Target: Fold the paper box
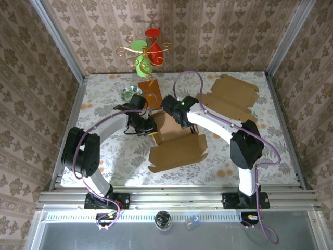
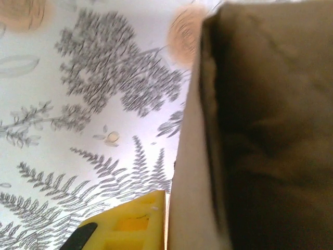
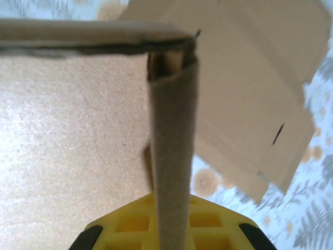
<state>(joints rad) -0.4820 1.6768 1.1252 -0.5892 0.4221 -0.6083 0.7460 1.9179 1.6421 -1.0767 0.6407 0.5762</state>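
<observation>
The brown paper box (image 1: pixel 174 140) lies half-formed in the middle of the table, with its wide lid flap spread toward the near edge. My left gripper (image 1: pixel 149 127) is at the box's left wall. In the left wrist view, a yellow finger (image 2: pixel 135 221) presses against the outside of that upright wall (image 2: pixel 270 130); the other finger is hidden behind it. My right gripper (image 1: pixel 188 122) is at the right wall, near the back corner. In the right wrist view, the gripper (image 3: pixel 171 213) is shut on the thin upright wall (image 3: pixel 171 130), with the box floor (image 3: pixel 73 130) to its left.
A second flat cardboard blank (image 1: pixel 229 96) lies at the back right, also seen as flat cardboard (image 3: pixel 250 78) past the held wall. A small brown card piece (image 1: pixel 148 91) and a glass bowl (image 1: pixel 132 94) sit behind the left gripper. A wire ornament (image 1: pixel 145 52) stands at the back of the table.
</observation>
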